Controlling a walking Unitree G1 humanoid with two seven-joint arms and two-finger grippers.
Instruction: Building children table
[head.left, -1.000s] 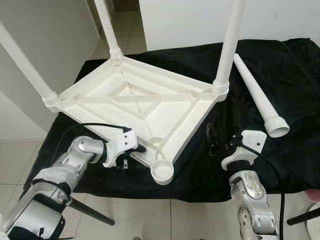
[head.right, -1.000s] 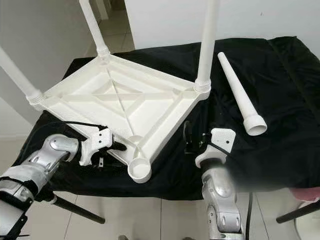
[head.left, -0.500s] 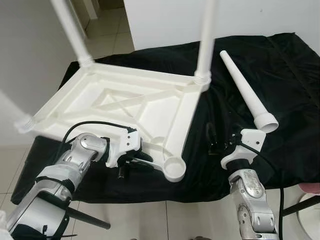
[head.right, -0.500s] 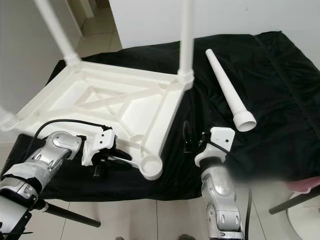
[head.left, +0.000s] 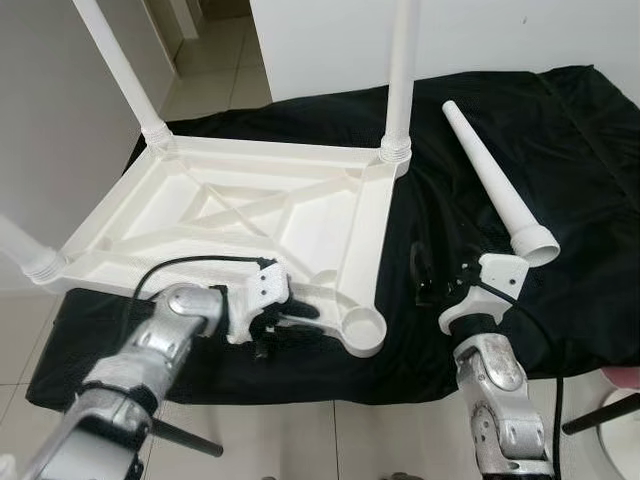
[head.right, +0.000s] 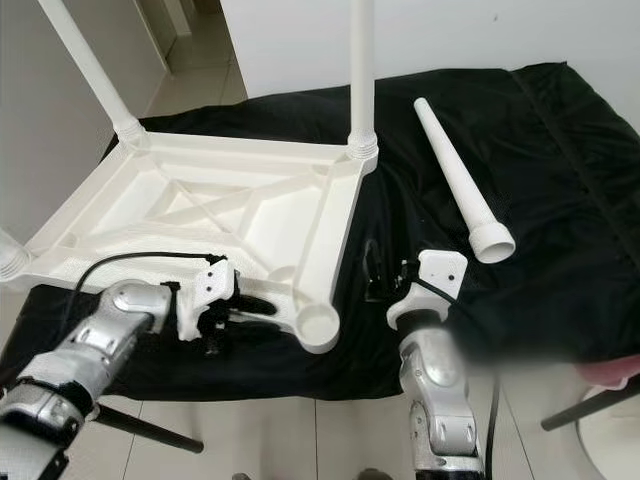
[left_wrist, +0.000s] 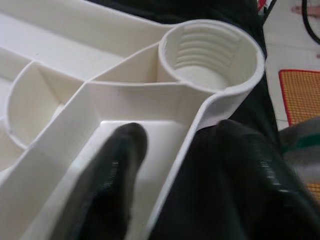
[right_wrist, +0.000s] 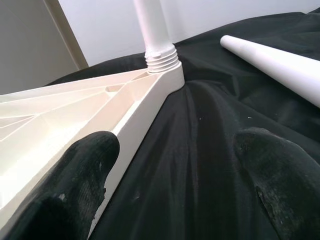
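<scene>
The upturned white tabletop (head.left: 240, 215) is laid on the black-draped surface (head.left: 560, 130), three legs screwed in. Its rim beside the empty threaded socket (left_wrist: 210, 55) is between the left claw's open fingers — not pinched. The loose leg (head.left: 497, 185) lies apart. The right claw (right_wrist: 175, 190) is held spread — nothing gripped.

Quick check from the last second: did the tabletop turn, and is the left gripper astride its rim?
Yes. The upturned white tabletop has swung round on the black cloth, its empty leg socket moving toward the right gripper. The left gripper is open astride the rim beside that socket. The loose leg lies where it was, the right gripper stays open beside the tabletop, and three legs remain fitted.
</scene>
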